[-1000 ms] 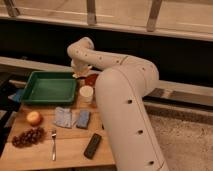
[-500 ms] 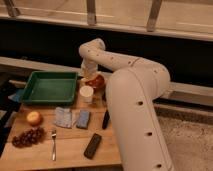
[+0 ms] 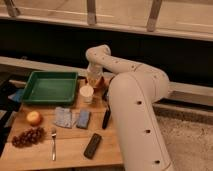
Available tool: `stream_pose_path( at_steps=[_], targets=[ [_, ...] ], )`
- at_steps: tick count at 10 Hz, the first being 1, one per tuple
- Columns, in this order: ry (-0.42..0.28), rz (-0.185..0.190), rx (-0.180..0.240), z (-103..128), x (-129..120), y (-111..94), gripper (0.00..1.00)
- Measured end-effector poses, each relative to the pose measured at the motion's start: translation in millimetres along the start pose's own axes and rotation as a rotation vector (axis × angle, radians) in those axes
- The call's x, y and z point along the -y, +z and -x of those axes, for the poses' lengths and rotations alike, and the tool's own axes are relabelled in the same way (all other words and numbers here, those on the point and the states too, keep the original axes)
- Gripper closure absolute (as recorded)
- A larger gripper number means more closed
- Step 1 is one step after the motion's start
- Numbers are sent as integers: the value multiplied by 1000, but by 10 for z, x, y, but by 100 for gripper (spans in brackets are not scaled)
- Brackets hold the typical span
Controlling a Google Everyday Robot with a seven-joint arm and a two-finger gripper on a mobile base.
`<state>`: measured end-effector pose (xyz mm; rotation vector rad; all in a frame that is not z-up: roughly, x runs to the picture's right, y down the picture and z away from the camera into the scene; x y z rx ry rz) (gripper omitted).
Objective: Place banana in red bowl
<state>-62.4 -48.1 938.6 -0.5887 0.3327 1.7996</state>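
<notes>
1. Since the earlier frame the arm has swung right and lowered; the gripper (image 3: 95, 76) now hangs just above the red bowl (image 3: 100, 83), right of the white cup (image 3: 87, 93).
2. Risk: the cup stands just beside, so a low sweep could topple it.
3. The banana (image 3: 94, 78) seems to be at the gripper, over the bowl; its grip I cannot tell.

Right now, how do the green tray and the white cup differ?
The green tray is wide, shallow and rectangular; the white cup is small, round and upright. The tray sits at the table's far left; the cup stands just right of it, just in front of the gripper, which hangs over the red bowl. Both rest on the wooden table.
</notes>
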Motion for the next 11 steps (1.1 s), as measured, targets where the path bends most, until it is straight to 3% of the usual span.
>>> stream_pose_path(
  at_steps=[5, 6, 11],
  targets=[
    [36, -12, -7, 72, 57, -125, 24],
    [35, -8, -12, 74, 41, -147, 20],
    [30, 1, -17, 69, 18, -156, 20]
  ],
)
